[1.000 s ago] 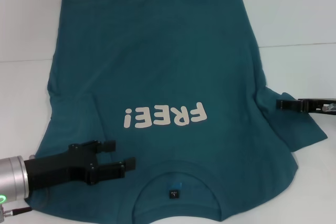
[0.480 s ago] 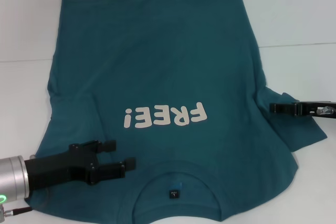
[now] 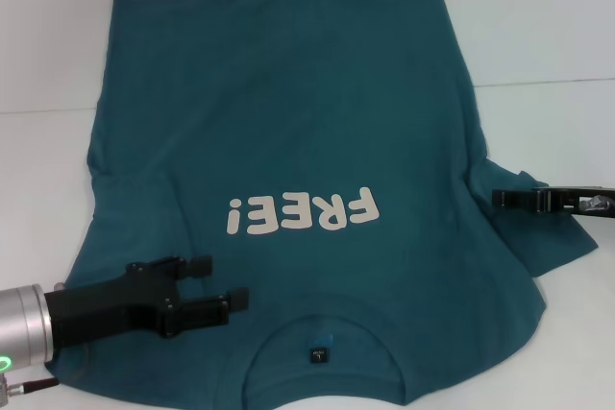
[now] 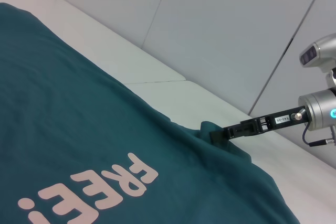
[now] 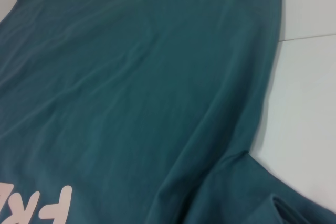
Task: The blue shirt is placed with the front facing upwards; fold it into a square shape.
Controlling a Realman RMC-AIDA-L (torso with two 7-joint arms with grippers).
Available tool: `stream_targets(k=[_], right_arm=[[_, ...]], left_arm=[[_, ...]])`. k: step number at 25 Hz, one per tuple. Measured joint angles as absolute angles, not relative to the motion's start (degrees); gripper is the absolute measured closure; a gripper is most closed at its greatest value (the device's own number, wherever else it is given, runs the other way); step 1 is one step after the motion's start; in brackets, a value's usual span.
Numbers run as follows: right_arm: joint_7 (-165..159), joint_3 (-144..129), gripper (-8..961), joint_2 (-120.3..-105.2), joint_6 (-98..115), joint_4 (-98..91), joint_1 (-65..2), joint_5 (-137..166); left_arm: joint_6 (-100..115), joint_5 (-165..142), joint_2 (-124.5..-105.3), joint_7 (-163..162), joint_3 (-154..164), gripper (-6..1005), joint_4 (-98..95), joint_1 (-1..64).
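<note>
Across the white worktop (image 3: pixel 557 26) the blue shirt (image 3: pixel 288 122) lies spread front up, hem at the far side and collar (image 3: pixel 322 309) at the near edge, covering most of the surface. It lies as it did a second ago, with the same wrinkles at its left side. The pale "FREE!" print (image 3: pixel 303 211) reads upside down from the head view, and the small dark neck label (image 3: pixel 316 355) sits inside the collar.

The left claw (image 3: pixel 223 285) rests low over the shirt's near left shoulder area, just left of the collar, its two black fingers (image 3: pixel 207 308) parted with a clear gap between them and nothing between them. It has not shifted across the three head pictures.

The right claw (image 3: pixel 500 199) is the only thing that has moved: a second ago its tip lay a little farther right and higher over the right sleeve (image 3: pixel 548 237); it has since slid slightly inward toward the shirt body and settled, with almost no change over the last half second. It now reaches in from the right edge and lies at the raised fold where the sleeve meets the body. In the left wrist view its black tip (image 4: pixel 218 134) meets a small peak of cloth there, but whether it is closed on the cloth cannot be told.
</note>
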State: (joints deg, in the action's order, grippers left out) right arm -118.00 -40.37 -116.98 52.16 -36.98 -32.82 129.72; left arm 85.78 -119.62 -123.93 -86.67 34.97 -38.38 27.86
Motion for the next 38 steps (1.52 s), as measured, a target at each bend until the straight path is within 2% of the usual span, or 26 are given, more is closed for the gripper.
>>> stream_targets(k=[3, 8, 19, 24, 30, 38], right_arm=[[-118.02, -40.17, 148, -116.95, 52.26, -37.0, -32.77, 129.72], [-118.62, -40.13, 387, -116.53, 52.24, -37.01, -32.6, 129.72], [-118.83, -39.98, 634, -116.28, 52.23, -36.57, -32.54, 129.73], [-118.83, -39.16, 875, -116.31, 52.26, -36.87, -32.42, 129.73], [-118.83, -36.73, 937, -116.26, 52.42, -37.63, -31.37, 129.73], [-118.65, -33.64, 936, -116.34, 53.25, -40.18, -28.83, 128.92]], left_arm=[[85.78, -119.61, -123.93, -86.67, 34.98, 109, -38.41, 27.86], [85.78, -119.57, -123.93, -86.67, 34.98, 109, -38.4, 27.86], [85.78, -119.52, -123.93, -86.78, 34.98, 108, -38.32, 27.86], [85.78, -119.52, -123.93, -86.8, 34.98, 108, -38.33, 27.86], [85.78, -119.52, -123.93, -86.95, 34.87, 108, -38.42, 27.86], [85.78, -119.52, -123.93, -87.55, 34.9, 109, -38.56, 27.86]])
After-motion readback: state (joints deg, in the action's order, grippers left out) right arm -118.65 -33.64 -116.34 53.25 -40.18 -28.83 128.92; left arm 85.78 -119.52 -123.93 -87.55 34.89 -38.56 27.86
